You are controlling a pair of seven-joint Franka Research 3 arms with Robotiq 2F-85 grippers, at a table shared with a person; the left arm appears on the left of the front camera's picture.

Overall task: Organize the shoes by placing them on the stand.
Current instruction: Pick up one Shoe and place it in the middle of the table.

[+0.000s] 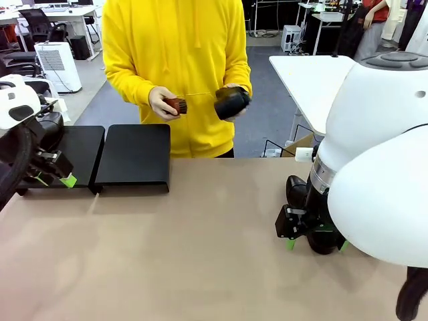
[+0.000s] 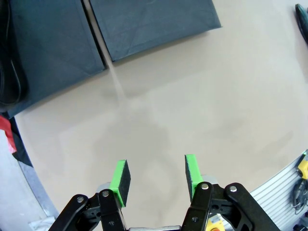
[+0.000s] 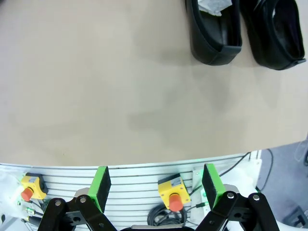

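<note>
While the left gripper (image 2: pixel 156 177) hangs released, green pads spread over bare surface (image 2: pixel 207 106), the stand (image 2: pixel 154 21) lies straight ahead of it, past its fingertips, a black shoe on its left matte platform, the right one bare; one shoe has been placed so far, and this arm looks parked close to where the shoes should go. Farther beyond the stand, across from that gripper, a person's hand (image 1: pixel 160 100) holds a small reddish-brown brush (image 1: pixel 177 105) while the other lifts a shoe (image 1: pixel 232 102) clear of the surface, apparently to brush it before it is set down. The right gripper (image 3: pixel 156 185) is also released, jaws wide and empty, hovering over the surface's near edge. Ahead of it and off to one side lie a stuffed shoe (image 3: pixel 215 33), white paper showing in its opening, and a second shoe (image 3: pixel 275 33) just beside it. They sit as a pair within this arm's reach, so its open jaws probably anticipate taking the closer one.
</note>
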